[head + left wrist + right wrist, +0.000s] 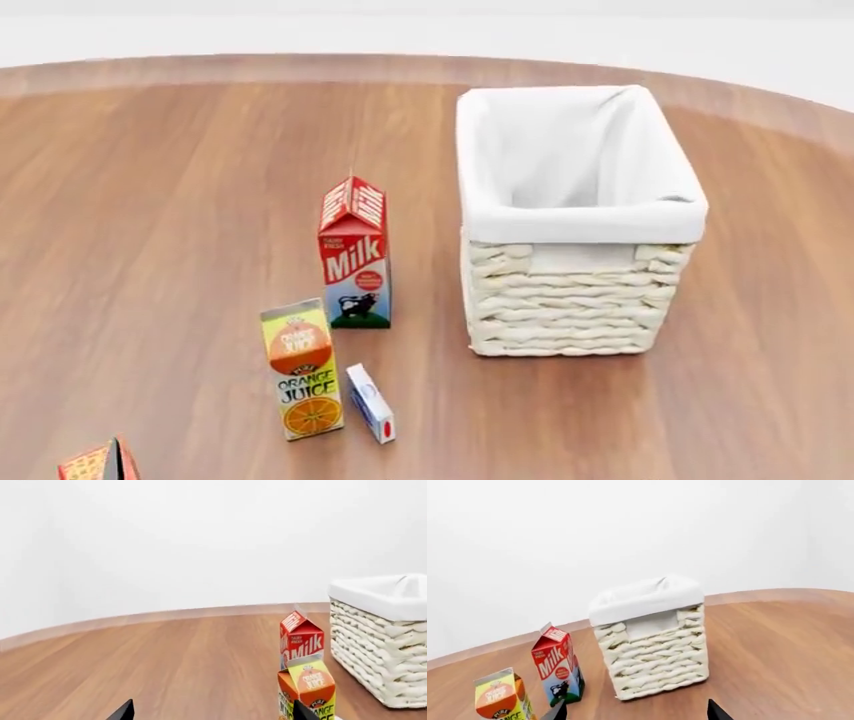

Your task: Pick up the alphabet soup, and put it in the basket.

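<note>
The alphabet soup can is not in any view. The woven cream basket [577,250] with a white cloth lining stands on the wooden floor, right of centre; it also shows in the left wrist view [383,640] and the right wrist view [650,637]. It looks empty in the head view. My left gripper [212,714] is open and empty, only its dark fingertips [123,712] showing. My right gripper [635,712] is open and empty, with fingertips [717,711] just in view. Of the grippers, only a left fingertip shows in the head view.
A red milk carton [355,255] stands left of the basket. An orange juice carton [303,368] and a small white box [370,402] stand nearer me. Another carton's top [98,462] shows at the lower left edge. A white wall lies behind.
</note>
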Available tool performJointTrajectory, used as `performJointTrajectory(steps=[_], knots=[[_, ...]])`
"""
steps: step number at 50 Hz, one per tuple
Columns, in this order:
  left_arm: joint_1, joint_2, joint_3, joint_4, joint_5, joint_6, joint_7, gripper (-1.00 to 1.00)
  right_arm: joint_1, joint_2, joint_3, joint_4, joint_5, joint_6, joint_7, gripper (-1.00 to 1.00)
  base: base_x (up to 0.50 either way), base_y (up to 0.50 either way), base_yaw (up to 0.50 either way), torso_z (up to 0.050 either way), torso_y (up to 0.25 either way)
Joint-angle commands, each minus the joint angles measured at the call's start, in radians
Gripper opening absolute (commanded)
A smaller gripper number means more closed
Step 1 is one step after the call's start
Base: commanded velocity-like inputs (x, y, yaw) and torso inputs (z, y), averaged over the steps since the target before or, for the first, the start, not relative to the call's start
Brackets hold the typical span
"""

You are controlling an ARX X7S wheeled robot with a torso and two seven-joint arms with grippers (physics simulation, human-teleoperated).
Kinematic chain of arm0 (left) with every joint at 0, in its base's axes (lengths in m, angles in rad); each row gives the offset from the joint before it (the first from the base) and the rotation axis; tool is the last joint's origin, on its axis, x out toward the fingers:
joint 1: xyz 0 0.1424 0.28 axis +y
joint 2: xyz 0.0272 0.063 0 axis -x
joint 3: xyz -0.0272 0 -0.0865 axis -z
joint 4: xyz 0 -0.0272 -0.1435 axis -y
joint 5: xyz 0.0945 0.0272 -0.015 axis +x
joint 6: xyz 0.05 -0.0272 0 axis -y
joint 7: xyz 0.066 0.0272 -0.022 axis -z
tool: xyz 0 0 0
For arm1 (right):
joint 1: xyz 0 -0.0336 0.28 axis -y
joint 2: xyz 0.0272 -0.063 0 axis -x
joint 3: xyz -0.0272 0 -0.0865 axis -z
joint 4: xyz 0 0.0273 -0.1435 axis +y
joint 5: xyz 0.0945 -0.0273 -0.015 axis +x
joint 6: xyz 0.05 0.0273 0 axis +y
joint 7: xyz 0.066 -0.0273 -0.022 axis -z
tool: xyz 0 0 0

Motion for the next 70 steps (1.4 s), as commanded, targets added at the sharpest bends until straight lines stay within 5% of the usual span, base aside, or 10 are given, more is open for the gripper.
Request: performJointTrajectory(steps=[1, 57, 70], knots=[[-0.007, 0.012, -0.032, 0.006, 0.007, -0.002, 0.014, 1.00, 0.010, -0.025, 0.003, 0.023, -0.015, 0.011, -0.028, 1.00, 0.00, 0.00, 0.00, 0.000, 0.000], [-0.016, -0.026, -0.019, -0.002, -0.030, 0.007, -0.037, 1.00, 0.004, 0.000, -0.018, 0.017, 0.029, -0.039, -0.014, 1.00, 0.11, 0.00, 0.00, 0.000, 0.000], [0.000, -0.035, -0.049, 0.014, -0.051, 0.003, -0.062, 1.00, -0.116, 0.089, -0.021, -0.250, 0.101, 0.214, 0.124, 1.00, 0.00, 0.00, 0.00, 0.000, 0.000]])
